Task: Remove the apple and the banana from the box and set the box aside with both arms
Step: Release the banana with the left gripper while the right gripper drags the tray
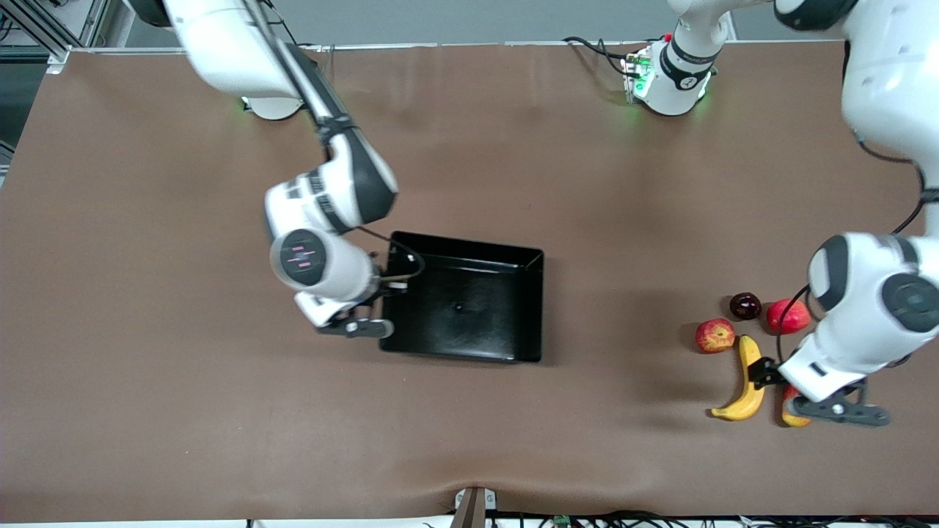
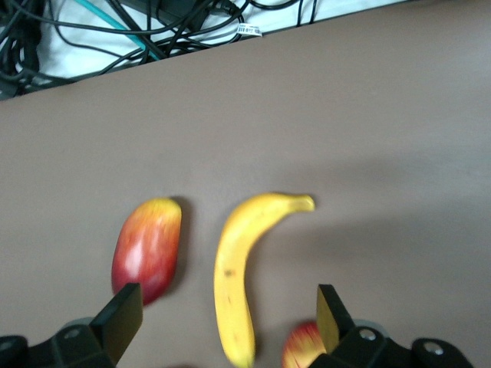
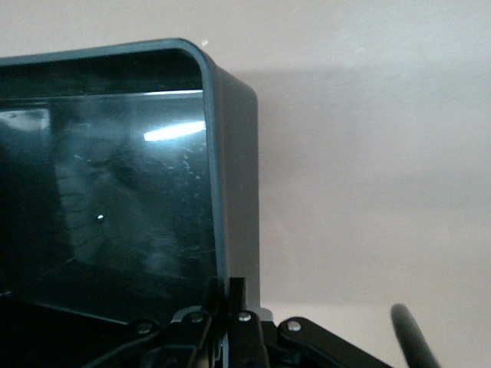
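Note:
The black box (image 1: 477,312) sits mid-table. My right gripper (image 1: 383,302) is at the box's wall toward the right arm's end; in the right wrist view its fingers (image 3: 228,295) are pinched shut on that wall (image 3: 234,153). The yellow banana (image 1: 747,381) lies toward the left arm's end, with the streaked apple (image 1: 715,335) beside it, farther from the front camera. My left gripper (image 1: 772,381) is open over the banana. In the left wrist view the left gripper (image 2: 228,303) straddles the banana (image 2: 234,276), with the apple (image 2: 301,346) by one finger.
A red-yellow mango (image 1: 792,414) lies beside the banana, partly under my left hand, and shows in the left wrist view (image 2: 147,249). A dark plum (image 1: 745,305) and a red round fruit (image 1: 787,315) lie farther from the front camera. Cables hang past the table's edge (image 2: 153,31).

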Motion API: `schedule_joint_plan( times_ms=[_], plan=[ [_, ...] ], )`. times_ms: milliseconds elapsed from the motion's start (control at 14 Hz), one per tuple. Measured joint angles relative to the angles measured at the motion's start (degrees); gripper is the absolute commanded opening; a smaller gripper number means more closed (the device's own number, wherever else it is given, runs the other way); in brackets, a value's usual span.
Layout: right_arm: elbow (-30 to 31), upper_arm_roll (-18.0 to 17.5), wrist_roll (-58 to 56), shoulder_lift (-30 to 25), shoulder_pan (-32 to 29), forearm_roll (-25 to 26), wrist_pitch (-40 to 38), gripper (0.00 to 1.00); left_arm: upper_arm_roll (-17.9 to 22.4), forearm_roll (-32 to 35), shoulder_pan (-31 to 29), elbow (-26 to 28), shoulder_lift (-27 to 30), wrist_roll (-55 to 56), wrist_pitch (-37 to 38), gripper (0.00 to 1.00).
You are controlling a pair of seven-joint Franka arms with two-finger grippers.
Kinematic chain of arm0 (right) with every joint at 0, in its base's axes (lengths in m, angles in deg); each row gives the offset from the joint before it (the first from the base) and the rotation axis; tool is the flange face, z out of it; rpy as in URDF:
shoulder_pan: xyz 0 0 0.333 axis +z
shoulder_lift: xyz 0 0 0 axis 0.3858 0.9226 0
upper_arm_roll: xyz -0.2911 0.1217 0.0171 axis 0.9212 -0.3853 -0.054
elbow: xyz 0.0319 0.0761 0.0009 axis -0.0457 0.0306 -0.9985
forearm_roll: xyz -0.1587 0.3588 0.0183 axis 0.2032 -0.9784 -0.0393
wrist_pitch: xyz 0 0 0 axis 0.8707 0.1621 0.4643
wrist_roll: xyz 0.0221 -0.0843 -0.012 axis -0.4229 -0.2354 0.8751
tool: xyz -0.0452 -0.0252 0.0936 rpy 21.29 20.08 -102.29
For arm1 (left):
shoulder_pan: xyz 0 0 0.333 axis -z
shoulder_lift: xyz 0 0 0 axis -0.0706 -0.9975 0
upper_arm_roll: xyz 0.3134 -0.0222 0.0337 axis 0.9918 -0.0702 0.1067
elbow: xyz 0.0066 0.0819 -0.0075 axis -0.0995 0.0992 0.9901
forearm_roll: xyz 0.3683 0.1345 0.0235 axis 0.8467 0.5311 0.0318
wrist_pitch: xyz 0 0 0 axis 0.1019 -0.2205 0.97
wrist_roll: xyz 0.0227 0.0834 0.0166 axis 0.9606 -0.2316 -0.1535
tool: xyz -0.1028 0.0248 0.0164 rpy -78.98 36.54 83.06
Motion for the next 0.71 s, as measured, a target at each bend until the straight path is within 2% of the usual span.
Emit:
schedule_joint_plan(
  times_ms=[357, 714],
  plan=[
    [0.0, 0.4, -9.7, -4.4, -10.4, -0.6, -8.9, 0.0, -1.8, -4.0, 0.0, 0.1, 10.7, 2.8, 15.2, 1.0],
    [1.2, 0.7, -22.2, -6.2, -23.5, -0.6, -10.6, 0.0, -3.0, -6.1, 0.0, 0.1, 20.1, 4.5, 25.1, 1.0]
  ],
)
